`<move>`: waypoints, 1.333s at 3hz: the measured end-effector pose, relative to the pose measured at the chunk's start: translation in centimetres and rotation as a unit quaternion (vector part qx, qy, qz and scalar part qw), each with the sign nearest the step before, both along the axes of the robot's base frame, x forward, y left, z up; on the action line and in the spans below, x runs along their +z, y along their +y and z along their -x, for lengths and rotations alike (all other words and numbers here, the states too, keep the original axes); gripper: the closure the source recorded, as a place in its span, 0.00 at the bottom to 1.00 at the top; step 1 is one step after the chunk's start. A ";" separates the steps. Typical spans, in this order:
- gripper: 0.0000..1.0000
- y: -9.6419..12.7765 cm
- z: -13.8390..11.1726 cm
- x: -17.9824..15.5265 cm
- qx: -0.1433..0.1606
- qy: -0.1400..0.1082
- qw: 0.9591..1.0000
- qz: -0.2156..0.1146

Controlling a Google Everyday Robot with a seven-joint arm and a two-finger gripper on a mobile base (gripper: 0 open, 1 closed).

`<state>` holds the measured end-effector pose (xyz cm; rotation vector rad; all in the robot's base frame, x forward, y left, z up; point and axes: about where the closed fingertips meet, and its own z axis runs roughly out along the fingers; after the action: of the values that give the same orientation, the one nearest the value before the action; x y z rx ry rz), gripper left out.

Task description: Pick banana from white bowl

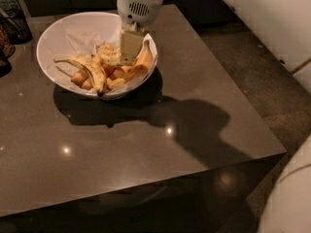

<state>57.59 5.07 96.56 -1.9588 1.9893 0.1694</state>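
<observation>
The white bowl (63, 35) stands on the far left part of a dark table. The plump speckled yellow banana (108, 54) lies in the middle of the bowl among other bananas. My gripper (129, 50) comes down from the top of the view into the bowl's right half. It sits right against the speckled banana's right side. Whether it holds the banana does not show. A thinner dark-streaked banana (90, 70) with a long pale stem lies at the bowl's front. Smooth orange bananas (142, 61) rest against the right rim.
The dark glossy table (146, 144) ends at its front edge and its right edge, with speckled floor (252, 67) beyond. Dark objects (9, 28) stand at the far left by the bowl. Part of my white body (291, 198) fills the lower right corner.
</observation>
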 end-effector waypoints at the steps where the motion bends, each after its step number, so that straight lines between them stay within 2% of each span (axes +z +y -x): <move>1: 1.00 -1.1 2.3 2.5 0.009 -0.023 0.999 -0.032; 2: 1.00 -1.0 2.1 2.6 0.011 -0.025 0.999 -0.031; 3: 1.00 -1.5 4.4 3.7 0.004 -0.026 0.998 -0.049; 4: 1.00 -3.5 8.5 4.5 -0.033 -0.033 0.996 -0.076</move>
<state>49.06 1.54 101.09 -1.7784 1.9364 0.2299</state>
